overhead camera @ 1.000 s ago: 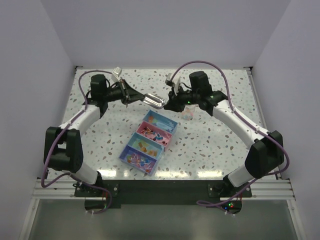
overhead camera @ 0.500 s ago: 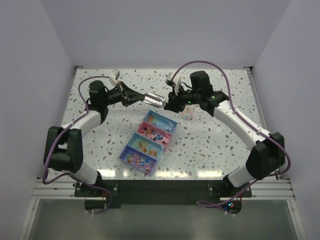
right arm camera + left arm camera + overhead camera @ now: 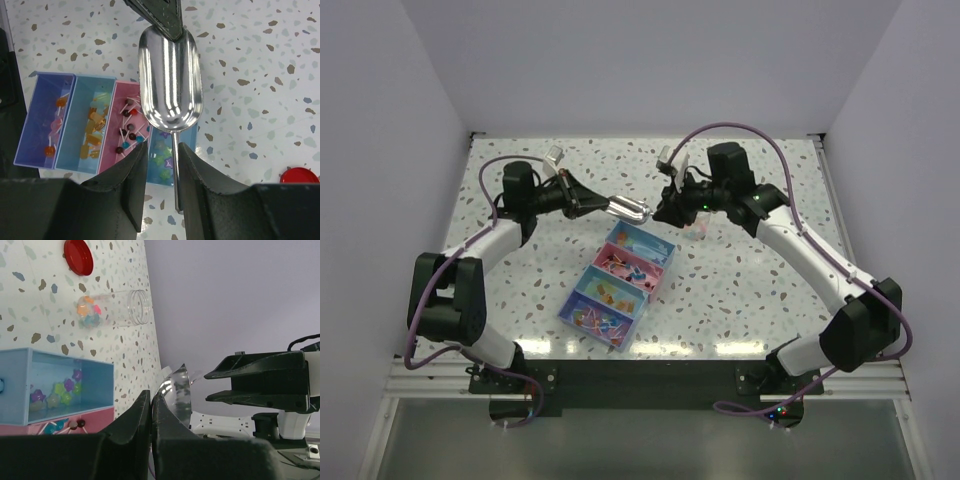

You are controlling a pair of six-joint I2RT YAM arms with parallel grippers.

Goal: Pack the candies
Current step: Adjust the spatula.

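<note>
Four compartments of the tray hold most of the candies. From the right wrist view they read, from one end to the other: orange and pink sweets on sticks in the dark blue one, orange and yellow pieces in the light blue one, dark red and brown sweets on sticks in the pink one, and green and purple shapes in the last blue one. The tray lies slantwise at the middle of the desk, somewhat toward its near edge.

A few more candies sit at the closed end of a clear jar lying on its side near the middle of the desk, to the right of the tray's far end. A round red lid lies near it, apart from it.

The left pincer is clamped on the mouth end of a metal scoop, holding it in the air above the tray's far end. The scoop looks empty. The right pincer has its jaws parted on either side of the scoop's thin handle without squeezing it.
</note>
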